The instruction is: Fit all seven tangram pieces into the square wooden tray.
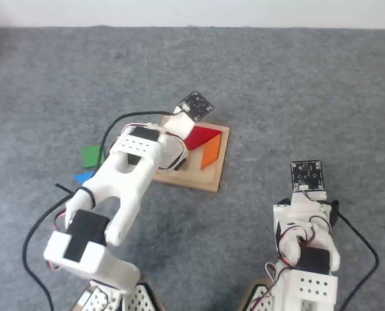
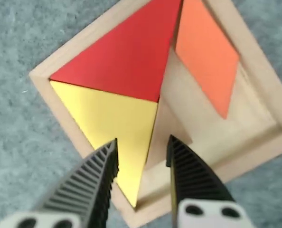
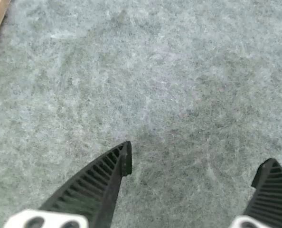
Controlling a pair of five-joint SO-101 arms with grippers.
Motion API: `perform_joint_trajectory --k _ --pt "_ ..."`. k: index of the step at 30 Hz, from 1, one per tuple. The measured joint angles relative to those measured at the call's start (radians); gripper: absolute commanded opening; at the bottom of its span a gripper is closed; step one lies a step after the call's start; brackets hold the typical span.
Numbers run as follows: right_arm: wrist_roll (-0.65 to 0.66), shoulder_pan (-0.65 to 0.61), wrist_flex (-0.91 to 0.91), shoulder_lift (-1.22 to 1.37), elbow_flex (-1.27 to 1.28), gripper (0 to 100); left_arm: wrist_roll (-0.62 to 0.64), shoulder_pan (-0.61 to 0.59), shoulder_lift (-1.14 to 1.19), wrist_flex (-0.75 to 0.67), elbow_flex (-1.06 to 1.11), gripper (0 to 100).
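On the grey, fuzzy bench (image 1: pixel 277 84) we see a flat green square (image 1: pixel 90 155) and a blue piece (image 1: pixel 83 176) lying at far left, outside the tray. Next, the white left arm (image 1: pixel 124 188) leans over the square wooden tray (image 2: pixel 70 124). The left jaws, ribbed and black, stand parted and hold nothing, just above the sharp tip of the yellow triangle (image 2: pixel 117 128). A smooth red triangle (image 2: pixel 126 57) abuts the yellow one, and an orange parallelogram (image 2: pixel 207 57) lies beside it on pale wood. At right, the right jaws gape wide over the felt.

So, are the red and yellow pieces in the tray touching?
Touching. The left wrist view shows the red triangle and the yellow triangle meeting edge to edge, with no gap between them.
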Motion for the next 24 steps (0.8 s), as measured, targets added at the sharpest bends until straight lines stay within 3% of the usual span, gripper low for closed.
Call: perform_joint_trajectory --k 10,24 --pt "0.000 0.000 0.000 0.000 0.000 40.2 0.000 0.064 0.018 0.028 -0.029 16" --pt "0.000 0.000 0.000 0.000 0.000 40.2 0.049 0.038 -0.094 0.110 -0.035 16"
